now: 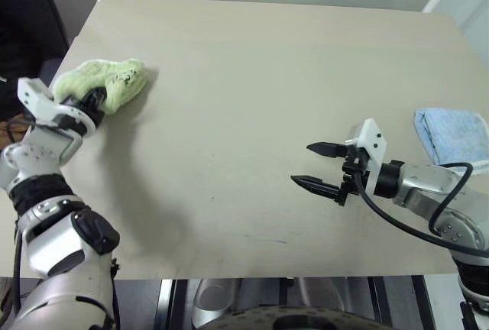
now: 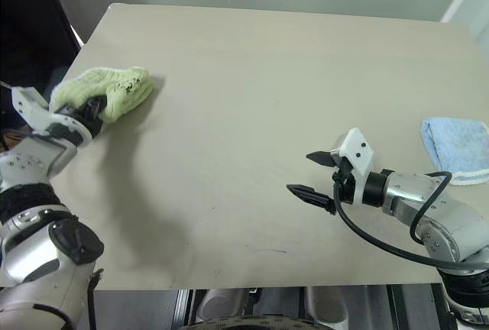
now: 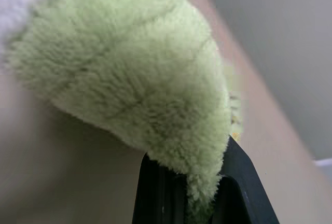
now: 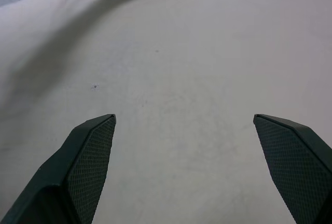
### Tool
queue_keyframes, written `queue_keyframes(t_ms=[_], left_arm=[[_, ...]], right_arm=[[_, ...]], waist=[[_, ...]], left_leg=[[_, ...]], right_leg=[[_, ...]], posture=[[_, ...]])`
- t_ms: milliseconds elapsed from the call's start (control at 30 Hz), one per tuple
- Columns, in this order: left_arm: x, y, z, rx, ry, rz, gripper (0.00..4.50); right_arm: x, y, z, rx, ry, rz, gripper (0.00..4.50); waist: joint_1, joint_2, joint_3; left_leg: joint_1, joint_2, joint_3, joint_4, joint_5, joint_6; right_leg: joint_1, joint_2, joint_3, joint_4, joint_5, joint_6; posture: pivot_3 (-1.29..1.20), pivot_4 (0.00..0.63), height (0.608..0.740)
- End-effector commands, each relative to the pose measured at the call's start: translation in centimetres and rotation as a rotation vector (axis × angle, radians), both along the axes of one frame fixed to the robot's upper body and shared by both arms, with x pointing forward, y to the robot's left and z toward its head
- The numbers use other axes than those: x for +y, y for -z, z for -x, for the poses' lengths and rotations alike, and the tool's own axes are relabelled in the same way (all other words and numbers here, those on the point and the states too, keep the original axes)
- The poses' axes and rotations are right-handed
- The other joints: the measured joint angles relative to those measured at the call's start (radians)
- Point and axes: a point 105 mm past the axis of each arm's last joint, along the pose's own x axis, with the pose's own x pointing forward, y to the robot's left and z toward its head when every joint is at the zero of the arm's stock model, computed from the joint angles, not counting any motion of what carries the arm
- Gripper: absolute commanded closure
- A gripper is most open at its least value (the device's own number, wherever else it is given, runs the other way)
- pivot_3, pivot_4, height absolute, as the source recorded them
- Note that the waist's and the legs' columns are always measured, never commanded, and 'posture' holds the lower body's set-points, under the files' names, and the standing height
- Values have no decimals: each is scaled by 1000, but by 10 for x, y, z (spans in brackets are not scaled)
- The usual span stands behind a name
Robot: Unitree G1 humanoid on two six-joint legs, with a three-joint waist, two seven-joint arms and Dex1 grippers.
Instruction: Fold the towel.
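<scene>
The towel [image 1: 107,83] is light green terry, bunched into a loose lump over the far left of the tabletop [image 1: 260,101], close to its left edge. A few small dark marks show on its right-hand part. It is held above the surface, with its near-left end gathered up into the left gripper [image 1: 90,103].

That gripper's jaws are clamped on the towel. In the left wrist view the green pile [image 3: 129,73] hangs over and between the two black fingers [image 3: 155,193], which stand close together with a fold of cloth pinched in the gap.

The right gripper [image 1: 317,166] is well apart from the towel, over the near right of the tabletop. Its jaws stand wide apart and hold nothing; the tips point left across the surface. In the right wrist view the two textured black pads [image 4: 88,162] frame only bare beige tabletop between them.

A smaller blue towel [image 1: 452,134] lies folded at the right edge of the tabletop, beyond the right gripper and not touching it.

The tabletop is plain beige, with a faint dark scuff near its front edge.
</scene>
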Motion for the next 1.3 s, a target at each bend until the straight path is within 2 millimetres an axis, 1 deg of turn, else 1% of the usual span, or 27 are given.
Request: queue_keyframes(t_ms=[33, 133, 167, 233, 300, 333, 467, 600, 667, 733, 767, 833, 867, 933, 967, 1033, 1067, 1100, 1133, 1167, 1233, 1267, 1300], left_arm=[[15, -9, 14, -32, -59, 36, 4461], [20, 4, 22, 21, -87, 67, 4461], [22, 6, 23, 24, -97, 71, 4461], [20, 10, 25, 36, -89, 75, 4461], [14, 14, 25, 48, -68, 77, 3771], [12, 16, 25, 52, -63, 82, 3557], [8, 21, 24, 67, -65, 91, 2090], [6, 21, 27, 58, -45, 108, 719], [4, 20, 33, 66, -5, 89, 22], [3, 21, 37, 82, 20, 58, 22], [6, 22, 41, 100, 28, -4, 22], [5, 17, 51, 104, 98, -116, 22], [1, 13, 57, 98, 152, -177, 22], [-3, 10, 63, 92, 212, -232, 22], [-9, 4, 70, 66, 280, -288, 22], [-29, -4, 85, 48, 471, -381, 22], [-50, -14, 90, -32, 591, -441, 22], [-63, -21, 94, -91, 665, -476, 22], [-81, -26, 96, -180, 749, -542, 22], [-93, -29, 99, -239, 808, -587, 22], [-104, -31, 99, -308, 855, -632, 22], [-106, -32, 98, -330, 860, -640, 22], [-119, -34, 100, -385, 911, -663, 22]], right_arm=[[0, -7, 0, -47, -27, 6, 0], [1, -4, -2, -61, -33, 27, 0], [1, -4, -3, -63, -35, 24, 0], [2, -6, -4, -67, -38, 19, 0], [3, -6, -6, -72, -37, 18, 0], [3, -6, -6, -74, -36, 19, 0], [4, -6, -7, -80, -36, 17, 0], [4, -8, -5, -85, -34, 9, 0], [3, -10, -4, -80, -32, -3, 0], [2, -10, -3, -78, -32, -8, 0], [1, -11, -3, -79, -30, -9, 0], [0, -11, -5, -81, -25, -11, 0], [-2, -10, -5, -81, -20, -13, 0], [-3, -10, -6, -82, -15, -15, 0], [-4, -10, -7, -85, -8, -15, 0], [-6, -10, -9, -96, 2, -16, 0], [-9, -11, -9, -105, 11, -17, 0], [-10, -11, -9, -110, 16, -17, 0], [-12, -14, -8, -136, 18, -21, 0], [-13, -15, -7, -156, 18, -23, 0], [-11, -20, -7, -182, 12, -49, 0], [-9, -22, -6, -189, 8, -67, 0], [-11, -25, -7, -201, 16, -81, 0]], waist=[[-1, -1, 0], [-1, -1, 0], [-1, -1, 0], [-2, -1, 0], [-2, -1, 0], [-2, -1, 0], [-2, -1, 0], [-5, -1, 0], [-7, -1, 0], [-10, -1, 0], [-11, -1, 0], [-13, -1, 0], [-16, -1, 0], [-19, -1, 0], [-19, -1, 0], [-21, -2, -1], [-21, -2, -1], [-17, -3, -1], [-11, -2, -1], [-5, -2, -1], [-2, -2, -1], [-4, -2, -1], [-8, -2, -1]], left_leg=[[0, 0, 0, 0, 0, 0], [2, 0, 0, 0, -1, -2], [2, 0, 0, 0, 0, -2], [2, 1, 0, 0, 0, -3], [3, 1, 0, 0, 0, -4], [3, 1, 0, 0, 1, -4], [3, 1, -1, 0, 4, -5], [5, 2, -1, 0, 5, -7], [6, 2, -2, 0, 5, -9], [8, 3, -2, -1, 4, -11], [8, 3, -2, -1, 4, -11], [9, 5, -2, -1, 3, -13], [9, 5, -2, -1, 2, -13], [9, 8, -2, -1, 0, -15], [9, 8, -3, -1, -1, -16], [8, 10, -4, -1, -2, -18], [7, 11, -4, -1, -3, -19], [5, 12, -4, -1, -4, -20], [3, 12, -5, -1, -4, -20], [1, 12, -6, -1, -4, -20], [-1, 12, -7, -1, -5, -21], [-1, 12, -7, -1, -6, -21], [0, 13, -6, -1, -6, -21]], right_leg=[[0, 0, 0, 0, 1, -1], [0, 0, 0, 0, 2, -3], [0, 0, 0, 0, 3, -3], [0, 1, -1, 1, 5, -4], [0, 1, -1, 1, 7, -5], [0, 1, -1, 1, 8, -6], [1, 2, -1, 1, 11, -8], [1, 5, 0, 2, 11, -7], [1, 7, 1, 2, 11, -7], [2, 9, 2, 2, 11, -7], [2, 10, 2, 2, 11, -7], [2, 12, 3, 2, 10, -8], [2, 13, 3, 2, 10, -9], [1, 14, 3, 2, 10, -11], [1, 15, 3, 2, 10, -15], [0, 16, 3, 2, 10, -17], [-2, 17, 2, 2, 9, -18], [-3, 18, 2, 2, 9, -19], [-5, 18, 1, 2, 8, -19], [-7, 18, 1, 3, 8, -19], [-8, 18, 1, 3, 8, -19], [-8, 17, 2, 4, 8, -20], [-8, 17, 2, 4, 9, -21]], posture=[[0, 150, 703], [0, 150, 703], [0, 150, 703], [0, 150, 703], [0, 150, 703], [0, 150, 703], [0, 150, 703], [0, 150, 703], [0, 150, 703], [0, 150, 703], [0, 150, 703], [0, 150, 703], [0, 150, 703], [0, 150, 703], [0, 150, 703], [0, 150, 703], [0, 150, 703], [0, 150, 703], [0, 150, 703], [0, 150, 703], [0, 150, 703], [0, 150, 703], [0, 150, 703]])
